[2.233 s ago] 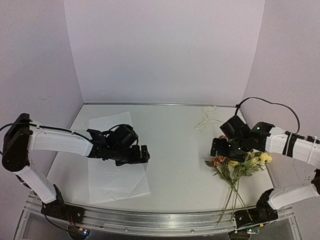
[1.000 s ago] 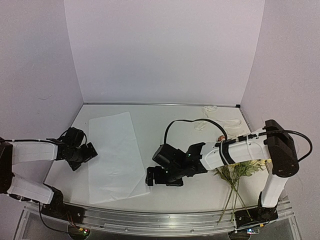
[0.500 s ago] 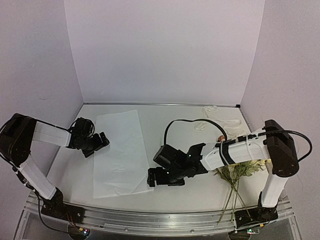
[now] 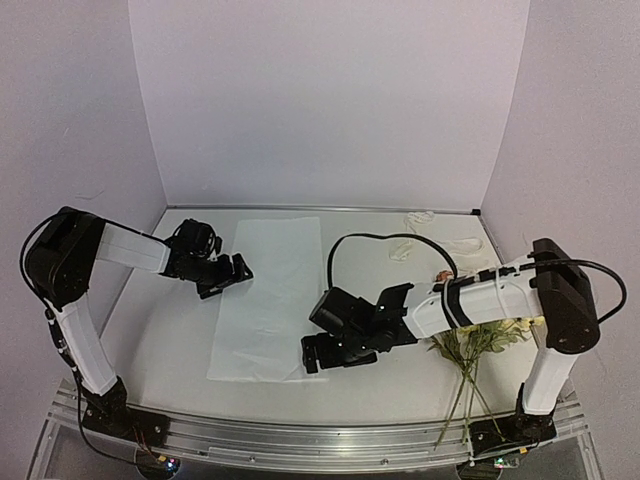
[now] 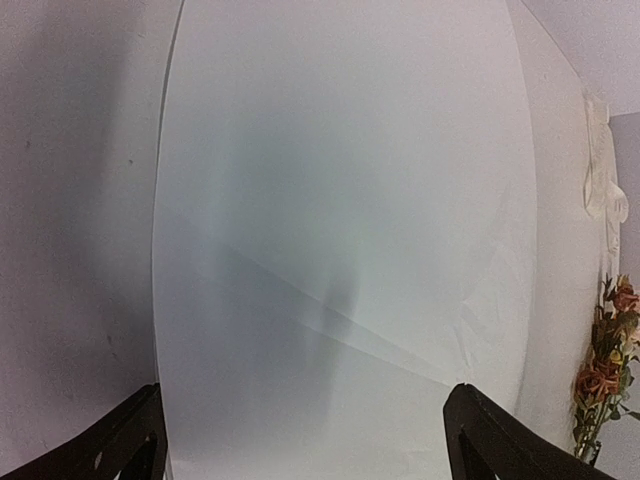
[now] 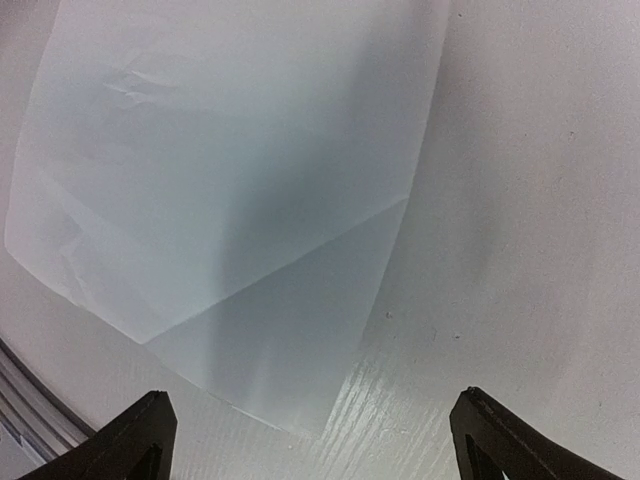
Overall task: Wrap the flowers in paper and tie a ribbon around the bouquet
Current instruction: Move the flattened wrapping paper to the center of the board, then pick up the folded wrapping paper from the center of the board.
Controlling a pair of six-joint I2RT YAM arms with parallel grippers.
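Left hand [image 4: 226,277], spread wide, at the paper's [image 4: 265,300] left edge; right hand [image 4: 322,355], likewise spread, perhaps hovering at its near right corner; flowers [image 4: 478,338] well right

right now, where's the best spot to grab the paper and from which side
Probably the near right corner of the paper, coming in low from the right with the right gripper, open beside that edge. The sheet lies flat, so only an edge or corner offers a pinch, and a crease meeting that edge may lift it slightly.

White table [image 4: 150,340] — lilac walls [image 4: 330,100]
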